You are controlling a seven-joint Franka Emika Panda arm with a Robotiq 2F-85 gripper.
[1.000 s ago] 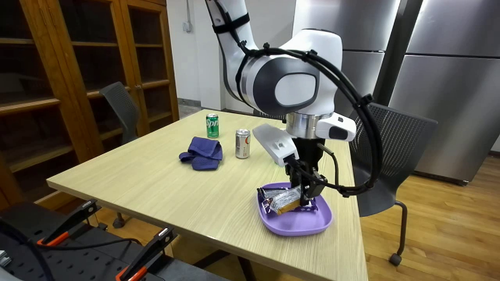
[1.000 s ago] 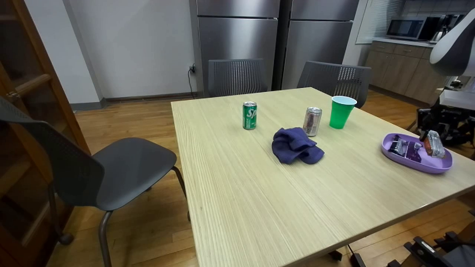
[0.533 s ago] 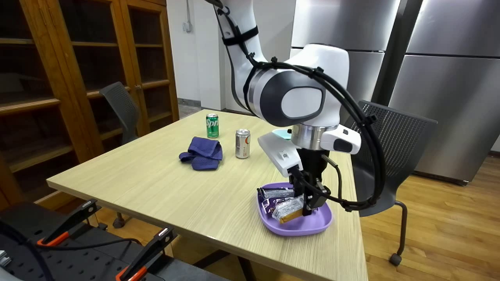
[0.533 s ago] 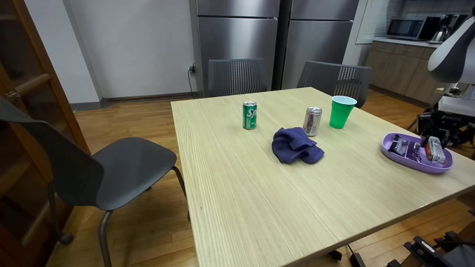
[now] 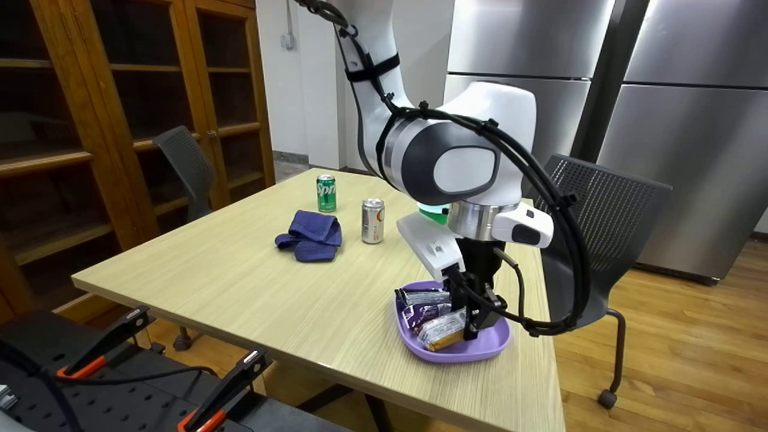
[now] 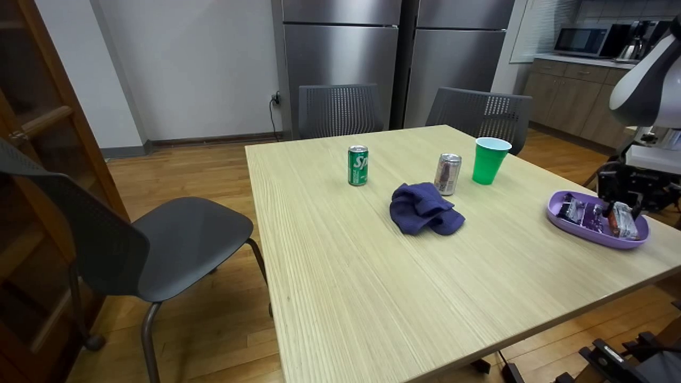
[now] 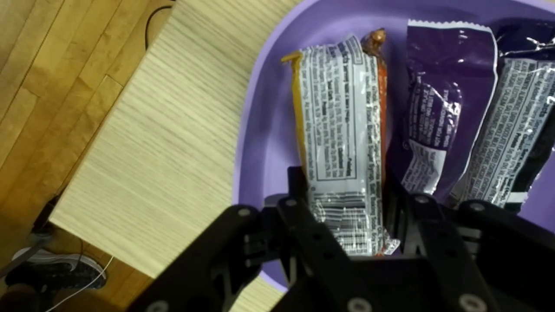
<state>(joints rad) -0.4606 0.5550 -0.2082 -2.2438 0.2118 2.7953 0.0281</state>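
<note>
Snack bar (image 7: 340,134) sits (snugly clamped) between jaws.

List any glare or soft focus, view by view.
In the wrist view, small glints on the bar and the purple packet, while the gripper looks slightly soft; in both exterior views, pale sheen on the steel fridge doors.

Your fingers (image 7: 297,186): matt, plastic or metal, you cannot tell. You see wrapped bar (image 7: 338,130): thin glossy film, crinkled, catching light. Tray (image 7: 275,121): smooth plastic, satin sheen. Your bench (image 7: 173,130): wood grain, mostly matt. Cloth (image 5: 312,237): matt, textured. Green can (image 5: 326,195), silver can (image 5: 372,223): shiny metal. Fridges (image 6: 340,74): satin steel.
</note>
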